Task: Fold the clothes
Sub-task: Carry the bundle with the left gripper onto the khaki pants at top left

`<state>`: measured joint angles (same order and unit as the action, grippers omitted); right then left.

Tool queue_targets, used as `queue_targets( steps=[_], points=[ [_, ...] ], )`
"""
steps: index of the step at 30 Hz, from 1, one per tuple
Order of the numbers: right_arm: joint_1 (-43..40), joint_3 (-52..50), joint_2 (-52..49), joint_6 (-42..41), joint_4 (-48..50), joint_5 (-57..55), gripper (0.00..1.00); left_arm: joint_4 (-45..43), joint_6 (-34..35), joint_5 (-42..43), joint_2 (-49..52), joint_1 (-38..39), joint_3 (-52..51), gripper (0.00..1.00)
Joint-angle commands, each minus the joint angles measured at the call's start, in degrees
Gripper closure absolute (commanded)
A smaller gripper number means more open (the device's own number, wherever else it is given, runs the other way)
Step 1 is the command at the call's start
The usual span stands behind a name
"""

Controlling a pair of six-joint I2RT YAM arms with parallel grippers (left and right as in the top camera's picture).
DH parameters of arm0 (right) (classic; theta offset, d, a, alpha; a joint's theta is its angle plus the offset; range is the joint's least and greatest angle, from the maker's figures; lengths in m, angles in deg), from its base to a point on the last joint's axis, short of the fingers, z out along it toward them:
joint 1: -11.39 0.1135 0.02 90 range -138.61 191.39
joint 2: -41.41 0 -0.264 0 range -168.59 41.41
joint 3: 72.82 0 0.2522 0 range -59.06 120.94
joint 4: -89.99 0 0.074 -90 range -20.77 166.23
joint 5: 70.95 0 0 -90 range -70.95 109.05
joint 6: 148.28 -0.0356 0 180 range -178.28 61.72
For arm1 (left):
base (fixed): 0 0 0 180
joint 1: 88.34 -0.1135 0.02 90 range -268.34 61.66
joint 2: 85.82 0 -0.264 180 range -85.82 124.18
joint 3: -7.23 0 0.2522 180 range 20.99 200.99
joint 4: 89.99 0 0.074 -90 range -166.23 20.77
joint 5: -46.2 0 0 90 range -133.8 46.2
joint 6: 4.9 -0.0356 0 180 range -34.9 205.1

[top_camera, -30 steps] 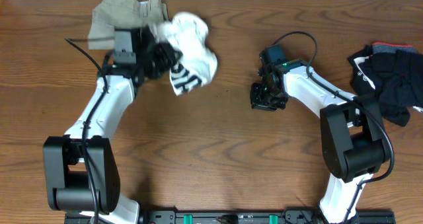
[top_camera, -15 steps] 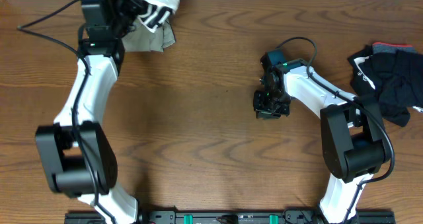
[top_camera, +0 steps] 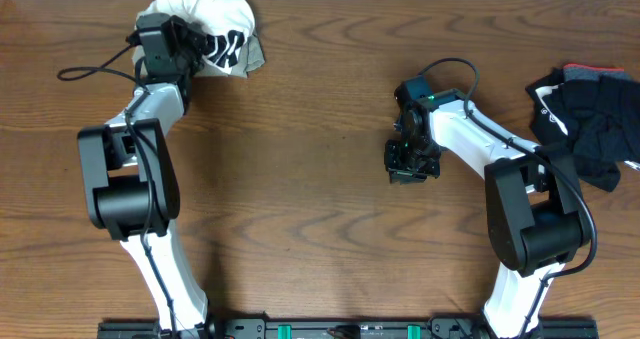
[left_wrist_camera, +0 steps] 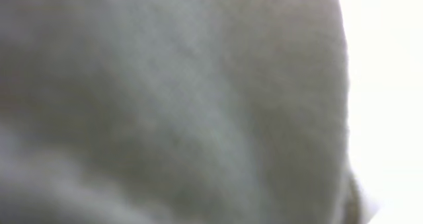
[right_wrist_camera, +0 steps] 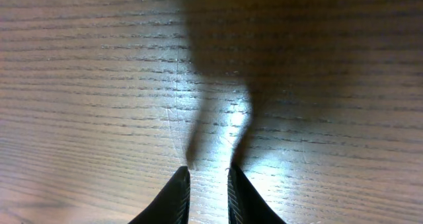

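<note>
My left gripper (top_camera: 200, 41) is closed on the T-shirt (top_camera: 222, 19). My wrist view is nothing but blurred pale cloth, so I cannot see the grip itself. A second ago the shirt was a wad further in on the surface (top_camera: 300, 179), beside the trousers (top_camera: 252, 55). Since then I have swung it out to the far left corner. It now lies bunched on top of the trousers, with only a khaki corner showing at its near right. That takes it away from the bare middle where I could spread it, so I judge that no fold has begun.

The wad has no clear long axis, at most a slight stretch along the far edge. Its black stripes face up and toward the near right. I cannot make out the collar or hem.

My right gripper (right_wrist_camera: 206, 174) hovers all but closed on nothing, well apart from the shirt. The black bundle (top_camera: 590, 119) lies untouched at the right edge.
</note>
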<state>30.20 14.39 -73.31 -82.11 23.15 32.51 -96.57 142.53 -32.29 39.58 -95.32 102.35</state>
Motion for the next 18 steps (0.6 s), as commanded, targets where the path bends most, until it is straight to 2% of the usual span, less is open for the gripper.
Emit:
queue_targets(
  steps=[1,3,5,6,9,11,18],
  points=[
    [-0.37,-1.55,-1.75,0.74,-0.20,-2.47,0.81,0.09,0.35,-1.68,2.32,-0.07,1.18,0.84],
    [-0.37,-1.55,-1.75,0.74,-0.13,-2.47,0.81,0.87,0.31,-1.68,2.45,-0.07,1.18,0.60],
    [-0.37,-1.55,-1.75,0.74,-0.31,-2.34,0.81,0.94,0.31,-1.31,2.43,-0.11,1.18,0.14],
    [-0.37,-1.55,-1.75,0.74,-0.37,-1.79,0.81,0.94,0.26,-0.33,2.29,-0.28,1.18,0.02],
    [-0.37,-1.55,-1.75,0.76,-0.39,-0.28,0.81,1.38,-1.81,3.56,1.64,-1.33,1.18,0.02],
    [-0.37,-1.55,-1.75,0.76,-0.35,0.52,0.81,4.81,-1.84,5.03,0.28,-2.49,1.18,0.02],
    [-0.37,-1.55,-1.75,0.76,-0.33,1.84,0.81,23.85,-4.33,4.09,-8.79,-6.93,1.18,0.02]
  ],
)
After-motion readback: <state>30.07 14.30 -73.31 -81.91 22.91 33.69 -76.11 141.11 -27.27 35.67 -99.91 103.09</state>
